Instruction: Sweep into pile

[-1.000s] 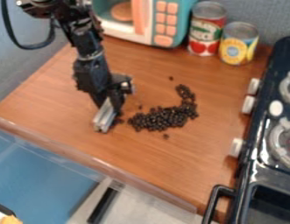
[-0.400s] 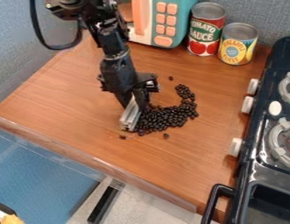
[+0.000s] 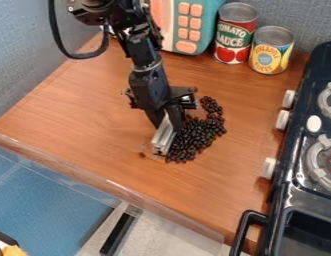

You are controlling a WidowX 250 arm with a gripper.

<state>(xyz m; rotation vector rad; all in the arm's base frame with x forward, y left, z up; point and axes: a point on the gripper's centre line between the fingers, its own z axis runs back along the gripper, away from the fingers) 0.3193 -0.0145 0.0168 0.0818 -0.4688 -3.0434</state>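
At the lower left corner of the frame, a small yellow-orange thing (image 3: 13, 250) shows beside something black and white. A blue surface (image 3: 41, 200) spreads across the lower left, and a black bar (image 3: 117, 234) slants near the bottom, left of center. At the bottom right, a black handle (image 3: 243, 227) stands out from the front of the toy stove (image 3: 278, 210), which runs up the right side with pale knobs and ring-shaped burners.

Above these, the wooden counter (image 3: 94, 135) fills the middle, its near edge slanting down from left to lower right, with a see-through strip along it. Just right of the frame's center, small dark beans (image 3: 198, 136) lie on the wood in an upright, slightly curved heap, broad below and narrow at the top. The gripper (image 3: 169, 124) hangs at the heap's left side, near the center, with a pale metallic piece (image 3: 163, 140) at its low end, right beside the beans. Whether it is clenched, released or grasping that piece, I cannot tell.

The black arm (image 3: 147, 80) slants down from the upper left, a dark cable (image 3: 55, 37) looping beside it. Farthest back, a teal toy microwave (image 3: 206, 25) with orange buttons stands at the top, then a red can (image 3: 234, 37) and a yellow can (image 3: 270, 52) before a gray-blue wall (image 3: 304, 20).
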